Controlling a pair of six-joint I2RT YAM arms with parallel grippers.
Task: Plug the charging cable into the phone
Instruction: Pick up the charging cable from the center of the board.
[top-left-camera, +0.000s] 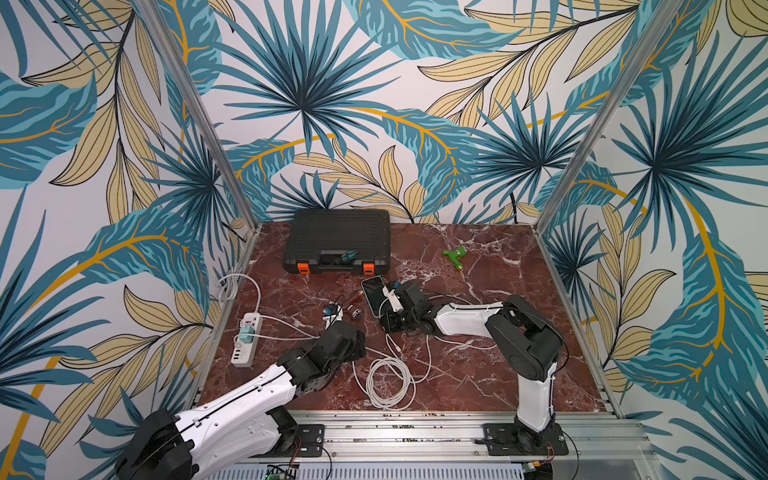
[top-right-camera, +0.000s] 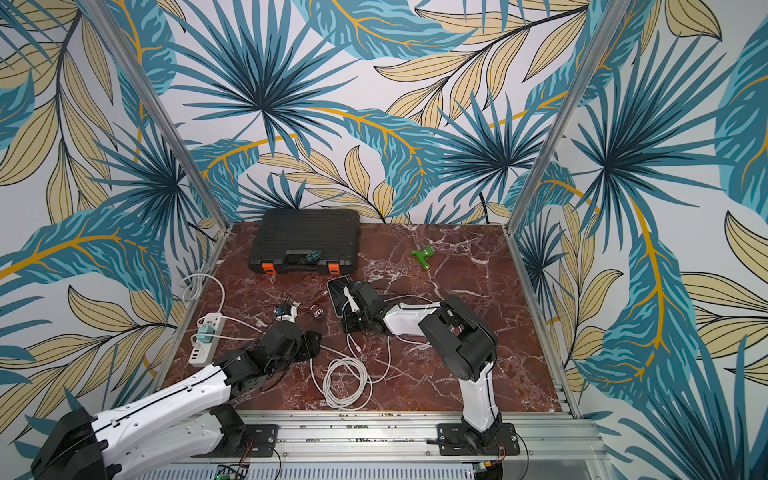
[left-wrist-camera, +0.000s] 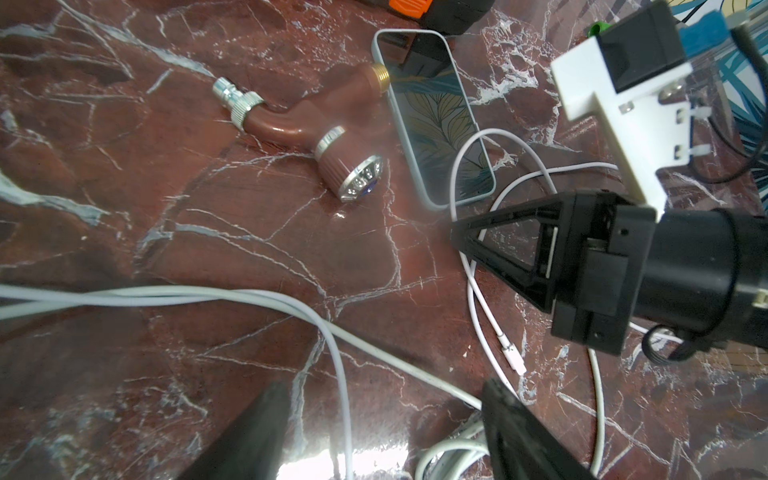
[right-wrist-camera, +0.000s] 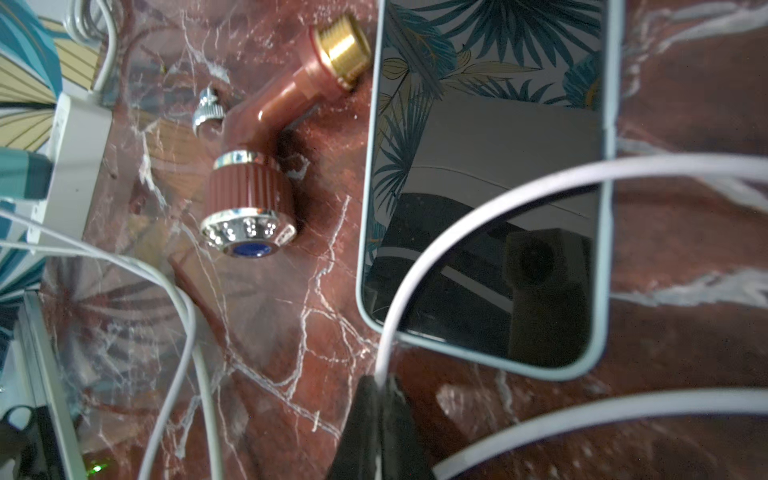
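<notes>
Using the phone (top-left-camera: 373, 295) as the reference point. Closest to the front, well on the near side of the phone, the slack of the white charging cable (top-left-camera: 390, 384) sits in a loose coil on the marble table (top-left-camera: 478, 374).

A bit further in, near-left of the phone, the left gripper (left-wrist-camera: 384, 384) hangs over the table. Its fingers are spread wide, with nothing between them except cable strands lying on the marble underneath.

The cable's plug (left-wrist-camera: 513, 357) lies flat on the table on the near side of the phone, not in the port.

The right gripper (right-wrist-camera: 382, 382) is just off the phone's near end, pinched tight on the cable. From the fingertips the cable loops up over the near part of the screen.

The phone itself lies flat, screen up, in a pale case. Just left of it is a brown tap fitting (left-wrist-camera: 316, 124), with its brass end right beside the phone's far corner. Well left of the phone is a white power strip (top-left-camera: 248, 338).

Beyond the phone there's a black toolbox (top-left-camera: 336, 245) with 2 orange latches. Far-right of the phone is a green tap (top-left-camera: 455, 253).
</notes>
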